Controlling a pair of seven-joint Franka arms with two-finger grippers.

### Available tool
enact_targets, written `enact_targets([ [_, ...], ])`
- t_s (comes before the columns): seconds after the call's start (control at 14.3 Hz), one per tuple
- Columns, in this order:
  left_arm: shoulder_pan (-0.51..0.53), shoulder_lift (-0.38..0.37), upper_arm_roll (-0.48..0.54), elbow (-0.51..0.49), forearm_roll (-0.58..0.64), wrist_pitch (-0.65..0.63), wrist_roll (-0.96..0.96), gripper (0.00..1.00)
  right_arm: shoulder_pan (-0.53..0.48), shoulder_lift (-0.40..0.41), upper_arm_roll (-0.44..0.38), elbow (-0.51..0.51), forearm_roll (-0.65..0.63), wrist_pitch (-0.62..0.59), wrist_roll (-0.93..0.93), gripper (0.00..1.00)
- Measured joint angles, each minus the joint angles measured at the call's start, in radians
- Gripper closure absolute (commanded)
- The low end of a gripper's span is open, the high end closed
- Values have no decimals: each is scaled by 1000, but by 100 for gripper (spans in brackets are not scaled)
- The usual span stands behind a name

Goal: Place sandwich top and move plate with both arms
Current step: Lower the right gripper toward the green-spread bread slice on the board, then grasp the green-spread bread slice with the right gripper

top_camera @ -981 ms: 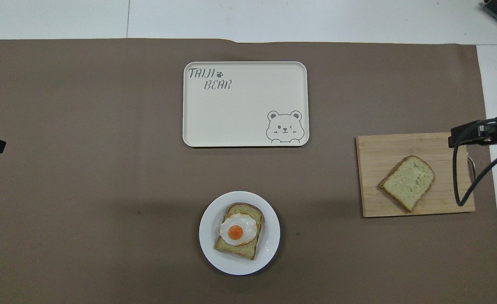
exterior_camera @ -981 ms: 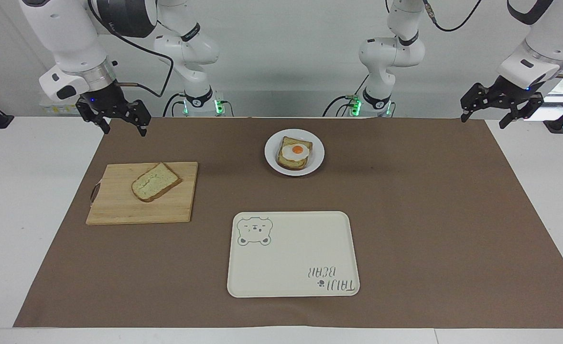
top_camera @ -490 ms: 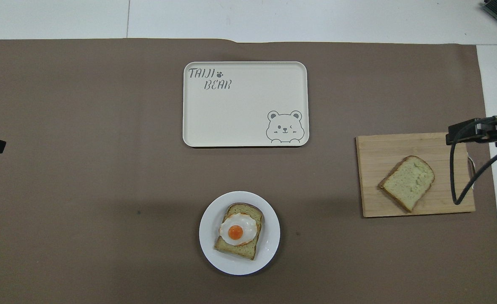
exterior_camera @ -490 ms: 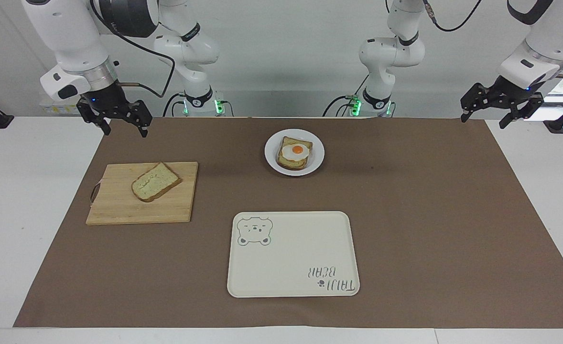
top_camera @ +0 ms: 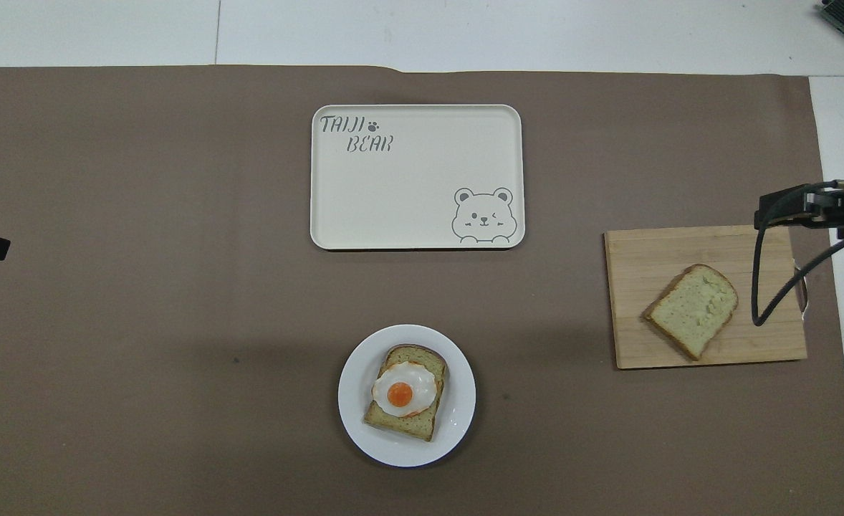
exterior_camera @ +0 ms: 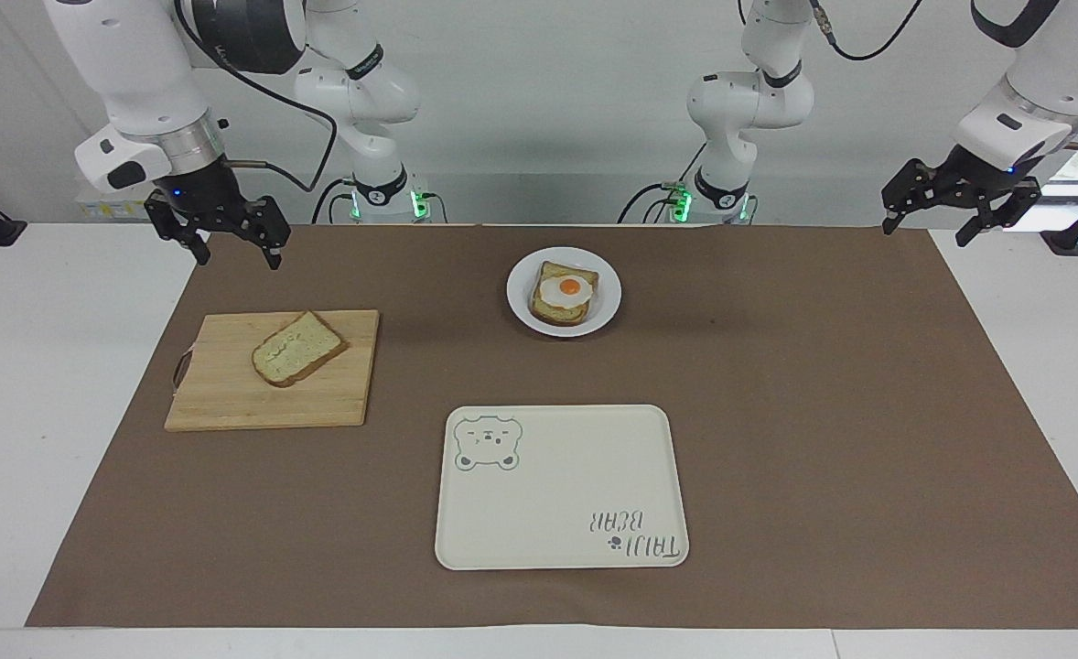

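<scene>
The sandwich top (exterior_camera: 298,348) (top_camera: 693,309), a pale speckled bread slice, lies flat on a wooden cutting board (exterior_camera: 228,403) (top_camera: 637,251). The small white plate (exterior_camera: 521,293) (top_camera: 354,430) sits close to the robots and carries an egg-topped toast (exterior_camera: 564,293) (top_camera: 405,390). My right gripper (exterior_camera: 237,258) hangs open and empty in the air over the mat's edge by the board, touching nothing. My left gripper (exterior_camera: 926,231) waits open and empty, raised over the mat's corner at the left arm's end.
A cream rectangular tray (exterior_camera: 557,494) (top_camera: 415,179) with a bear drawing lies farther from the robots than the plate. A brown mat (exterior_camera: 823,412) covers most of the white table. A black cable loops down from the right arm over the board.
The right gripper has edged slightly out over the table toward the cutting board. The left arm, the bread, the plate and the tray have not moved.
</scene>
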Motion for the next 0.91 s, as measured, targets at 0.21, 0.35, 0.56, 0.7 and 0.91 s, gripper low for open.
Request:
enact_targets([
  [0.21, 0, 0, 0, 0, 0, 0, 0, 0, -2, -2, -5, -18, 0, 0, 101, 0],
  [0.35, 0, 0, 0, 0, 0, 0, 0, 0, -25, -2, -8, -50, 0, 7, 135, 0],
  [0.56, 1, 0, 1, 0, 0, 0, 0, 0, -93, -2, -10, -135, 0, 82, 135, 0],
  [0.7, 1, -1, 2, 0, 0, 0, 0, 0, -123, -2, -11, -193, 0, 118, 118, 0],
  [0.91, 1, -1, 2, 0, 0, 0, 0, 0, -150, -1, -11, -311, 18, 231, 106, 0],
])
